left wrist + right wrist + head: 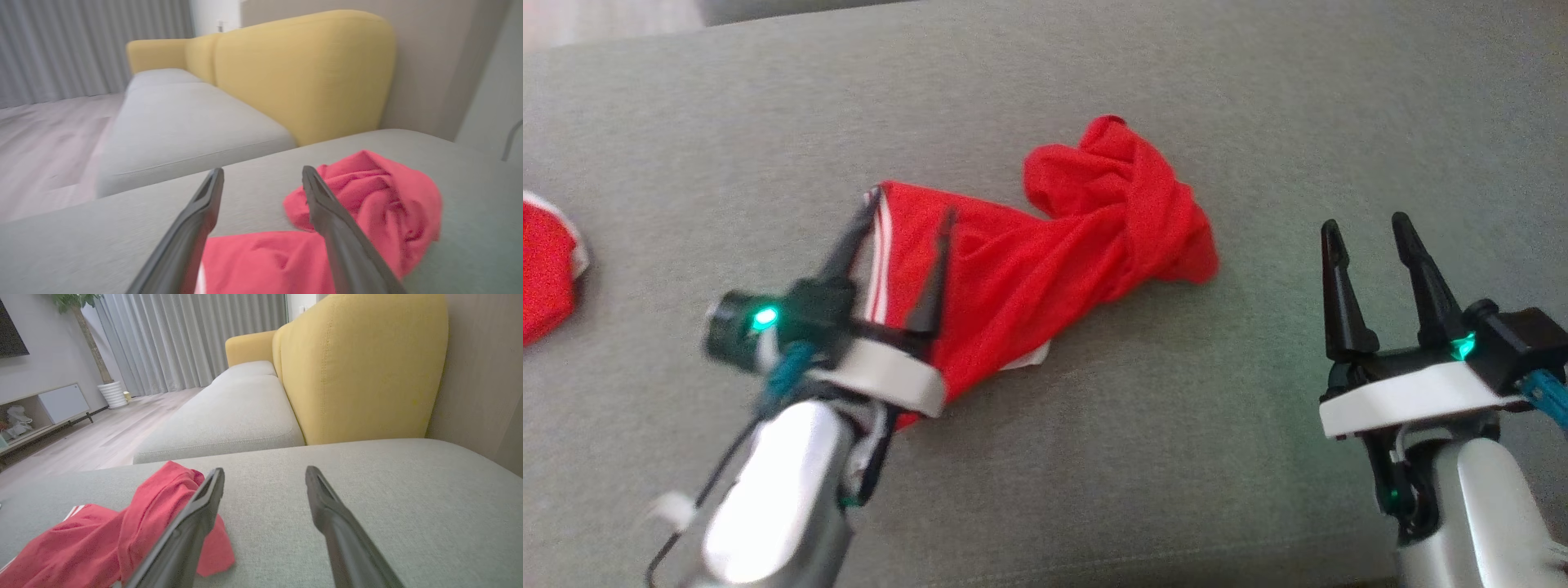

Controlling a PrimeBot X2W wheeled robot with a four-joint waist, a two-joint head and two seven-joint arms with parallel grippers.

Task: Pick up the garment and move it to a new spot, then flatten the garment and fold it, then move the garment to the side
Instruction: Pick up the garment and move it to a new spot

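1. The grey seat (1094, 73) carries everything. The head view gives you its flat top from above. The wrist views look low across it (408, 490) to a second grey cushion beyond.
2. The yellow backrest (359, 367) stands behind that far cushion; you get it from both wrist views (302, 73), blurred in the left one.
3. The right wrist view adds the room: grey curtains (184, 339), a low cabinet (49, 408) and a white plant pot (112, 394) on the wooden floor.
4. The red garment (1045, 269) lies crumpled on the seat, near the centre in the head view, with its far end bunched into a lump. The left wrist view puts that lump (380, 204) just right of the fingers. The right wrist view has the garment (135, 522) at lower left.
5. Your left fingers (929, 304) are spread apart over the garment's near end and pinch nothing. In the left wrist view (192, 228) red cloth lies beneath them.
6. Your right fingers (1343, 310) are also apart and empty, over bare seat well right of the garment. In the right wrist view (341, 531) the left finger overlaps the cloth's edge; it does not touch.
7. A second red cloth (547, 269) with a white edge sits at the head view's left border.
8. White stripes (880, 261) run along the garment's near edge, also visible from the right wrist (73, 510).
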